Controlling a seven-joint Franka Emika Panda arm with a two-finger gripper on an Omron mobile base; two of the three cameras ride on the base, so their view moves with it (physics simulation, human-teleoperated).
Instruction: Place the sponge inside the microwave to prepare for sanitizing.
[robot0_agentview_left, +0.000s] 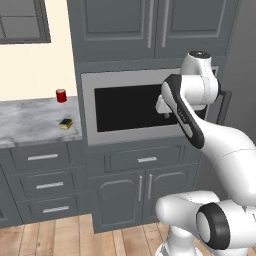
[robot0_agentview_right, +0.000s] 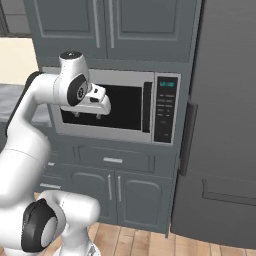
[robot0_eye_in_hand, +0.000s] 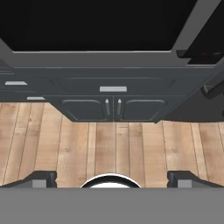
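The gripper (robot0_agentview_right: 91, 116) hangs fully spread and empty before the closed microwave (robot0_agentview_right: 116, 106) door. The sponge (robot0_agentview_left: 66, 123) lies on the counter (robot0_agentview_left: 30, 122), well to the hand's left, apparently near the counter's front edge.

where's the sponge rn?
In the left base view the sponge lies on the marble counter, near its right end, left of the closed microwave and in front of the red can.
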